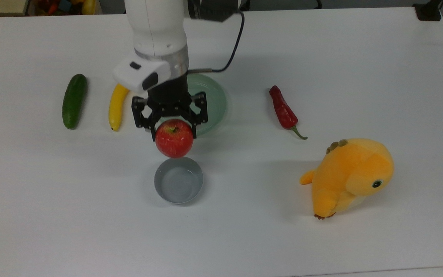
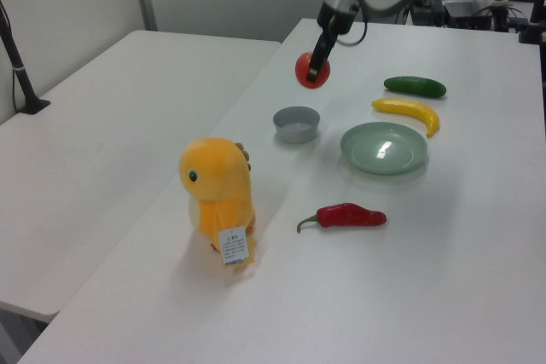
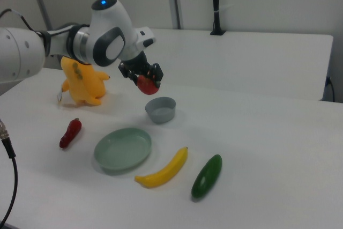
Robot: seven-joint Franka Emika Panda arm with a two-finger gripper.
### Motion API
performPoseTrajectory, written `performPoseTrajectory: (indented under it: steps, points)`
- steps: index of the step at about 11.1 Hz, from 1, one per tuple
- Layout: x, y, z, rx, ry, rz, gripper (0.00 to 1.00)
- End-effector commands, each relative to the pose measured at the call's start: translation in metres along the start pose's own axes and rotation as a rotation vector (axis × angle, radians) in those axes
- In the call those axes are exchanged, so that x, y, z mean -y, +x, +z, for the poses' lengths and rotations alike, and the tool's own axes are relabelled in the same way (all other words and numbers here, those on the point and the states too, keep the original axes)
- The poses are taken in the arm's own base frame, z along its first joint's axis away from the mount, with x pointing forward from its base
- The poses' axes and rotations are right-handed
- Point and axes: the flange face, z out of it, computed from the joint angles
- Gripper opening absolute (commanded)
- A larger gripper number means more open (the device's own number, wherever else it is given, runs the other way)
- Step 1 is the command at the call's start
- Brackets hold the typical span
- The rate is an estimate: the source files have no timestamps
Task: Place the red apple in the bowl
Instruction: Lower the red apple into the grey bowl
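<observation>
while the tool (image 1: 174,132) pinches the red apple (image 1: 174,139) stem-up, it hangs above the bowl (image 1: 178,179).

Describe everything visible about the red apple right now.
The red apple is round, glossy, yellow-flecked, with a short stem in a top dimple. It hangs upright in the air, clamped at its sides by the gripper, above the table and close to the grey bowl, not yet inside it.

You get bright, even overhead light; shadows on the white table (image 1: 360,57) stay soft, and glare glints off the pale green plate (image 2: 382,149).
</observation>
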Motion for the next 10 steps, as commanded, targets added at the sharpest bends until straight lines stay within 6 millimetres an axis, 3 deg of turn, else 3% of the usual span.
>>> performPoseTrajectory:
  steps: [1,4,8,9,10]
  points:
    - [0.003,0.002,0.045,-0.033,-0.011,-0.008,0.04]
    - [0.007,-0.001,0.08,-0.045,-0.026,0.01,0.04]
    - [0.012,-0.003,0.11,-0.092,-0.042,0.0,0.07]
    - [0.014,-0.004,0.115,-0.089,-0.043,-0.002,0.15]
    - [0.014,-0.005,0.116,-0.088,-0.041,0.0,0.33]
